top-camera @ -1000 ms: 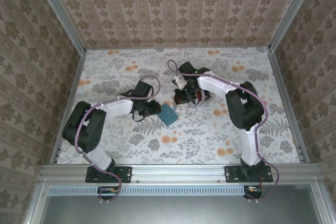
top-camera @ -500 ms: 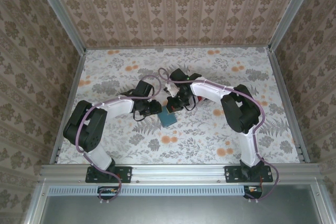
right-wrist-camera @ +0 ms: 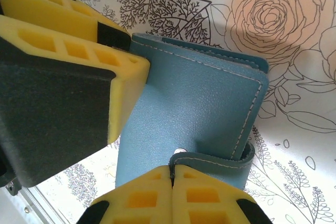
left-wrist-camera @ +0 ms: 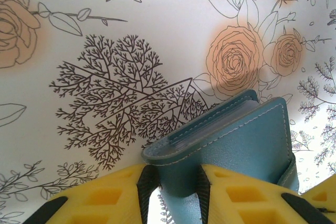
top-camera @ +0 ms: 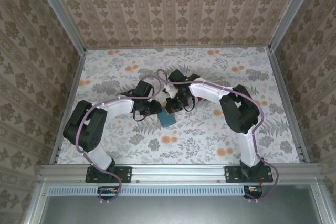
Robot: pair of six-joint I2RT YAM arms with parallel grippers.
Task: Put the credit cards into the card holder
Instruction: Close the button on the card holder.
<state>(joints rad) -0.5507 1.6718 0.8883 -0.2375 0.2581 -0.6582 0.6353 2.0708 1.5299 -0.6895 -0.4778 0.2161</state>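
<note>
Card holder (left-wrist-camera: pixel 236 140) clamped in left end effector (left-wrist-camera: pixel 173 181), right end effector (right-wrist-camera: pixel 172 176) touching.

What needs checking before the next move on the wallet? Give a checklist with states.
1. Left tool grips the card holder: ok, its fingers clamp one edge.
2. Right tool shut: ok, fingertips pressed together at the strap.
3. Right tool pinching the strap: cannot tell.
4. Card holder open for loading: not ok, it is folded, with the strap wrapped round its edge.
5. Credit cards already inside: cannot tell; pale layers show between the covers.
</note>
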